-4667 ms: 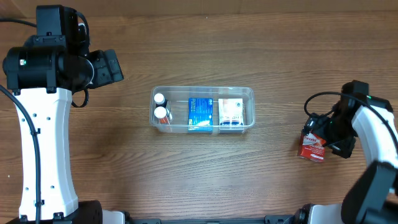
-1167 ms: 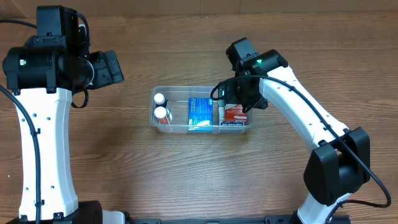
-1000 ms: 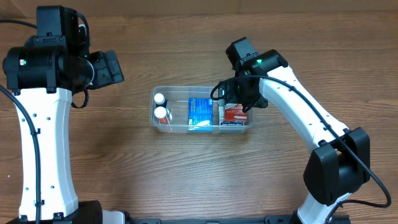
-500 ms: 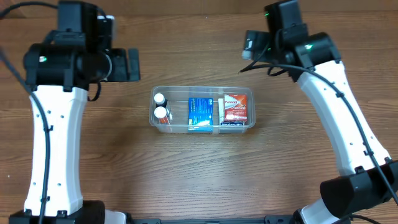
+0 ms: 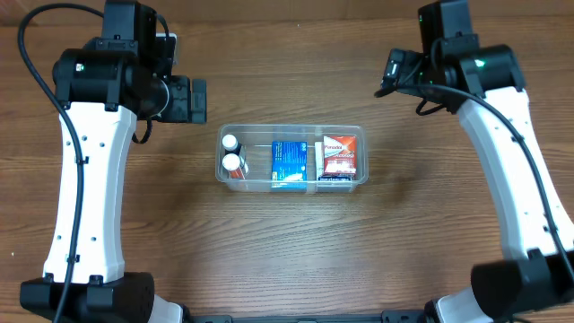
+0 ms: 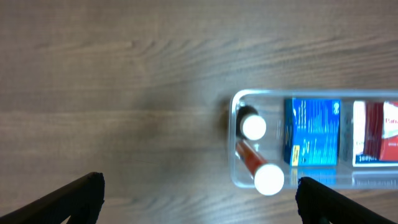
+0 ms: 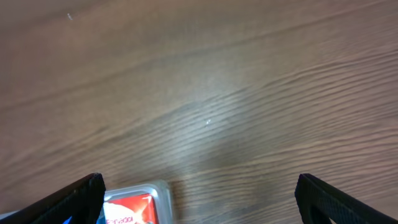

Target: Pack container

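— Container [image 5: 292, 158] first: where does it sit?

— At the middle of the wooden table [image 5: 287, 260], long side running from 9 to 3 o'clock. It is clear plastic with rounded corners, and everything in it shows through the walls.

— What is packed inside?

— At its 9 o'clock end, two small bottles with white caps: one [image 5: 230, 143] toward 12 o'clock, the other [image 5: 233, 164] just beside it toward 6 o'clock, with red below its cap. A blue box [image 5: 289, 164] fills the middle. At the 3 o'clock end a red box [image 5: 340, 155] lies on top of a white box [image 5: 334, 176], whose edge shows beneath it.

— And the arms?

— Both are off the container. The left gripper [image 6: 199, 198] hangs toward 10 o'clock of it; in the left wrist view its fingers [image 6: 59, 200] stand wide apart, with nothing between them. The right gripper [image 7: 199, 198] is up toward 2 o'clock, well apart from the container, fingers [image 7: 336, 198] likewise spread wide and empty; its camera catches only the red box corner at the lower edge.
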`<state>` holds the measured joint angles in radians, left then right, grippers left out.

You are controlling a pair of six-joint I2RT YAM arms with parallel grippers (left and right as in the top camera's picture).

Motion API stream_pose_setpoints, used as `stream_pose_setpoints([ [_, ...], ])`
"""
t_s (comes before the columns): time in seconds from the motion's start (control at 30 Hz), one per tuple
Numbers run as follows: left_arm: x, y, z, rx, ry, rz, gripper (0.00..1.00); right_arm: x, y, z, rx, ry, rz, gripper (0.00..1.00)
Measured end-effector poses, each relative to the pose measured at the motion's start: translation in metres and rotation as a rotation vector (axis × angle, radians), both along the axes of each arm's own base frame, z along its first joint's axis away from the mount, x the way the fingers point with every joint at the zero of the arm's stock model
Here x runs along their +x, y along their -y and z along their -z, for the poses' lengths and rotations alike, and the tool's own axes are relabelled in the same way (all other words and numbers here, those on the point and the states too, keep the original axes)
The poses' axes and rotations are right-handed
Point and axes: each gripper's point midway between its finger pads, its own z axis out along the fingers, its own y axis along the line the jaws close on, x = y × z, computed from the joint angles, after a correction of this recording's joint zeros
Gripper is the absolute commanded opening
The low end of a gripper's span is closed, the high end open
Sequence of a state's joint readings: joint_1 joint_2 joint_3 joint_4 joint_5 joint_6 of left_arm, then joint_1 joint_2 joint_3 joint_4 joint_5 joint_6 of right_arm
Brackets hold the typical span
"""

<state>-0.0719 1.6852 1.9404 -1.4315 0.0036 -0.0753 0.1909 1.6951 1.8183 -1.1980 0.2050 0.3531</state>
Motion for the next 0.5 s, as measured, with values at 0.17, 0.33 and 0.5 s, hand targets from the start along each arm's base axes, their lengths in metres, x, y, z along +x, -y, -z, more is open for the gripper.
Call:
stream_pose_setpoints([
  [0.17, -0.023, 0.001, -0.019, -0.005, 0.018, -0.007, 1.00, -0.044, -0.001, -0.074, 0.014, 0.196, 0.004, 1.00],
  [0.33, -0.064, 0.016, -0.069, -0.023, 0.180, 0.049, 1.00, -0.102, -0.004, -0.102, 0.040, 0.308, -0.008, 1.00],
  [0.5, -0.118, 0.020, -0.100, -0.031, 0.370, 0.090, 1.00, -0.138, -0.007, -0.076, 0.037, 0.329, -0.009, 1.00],
])
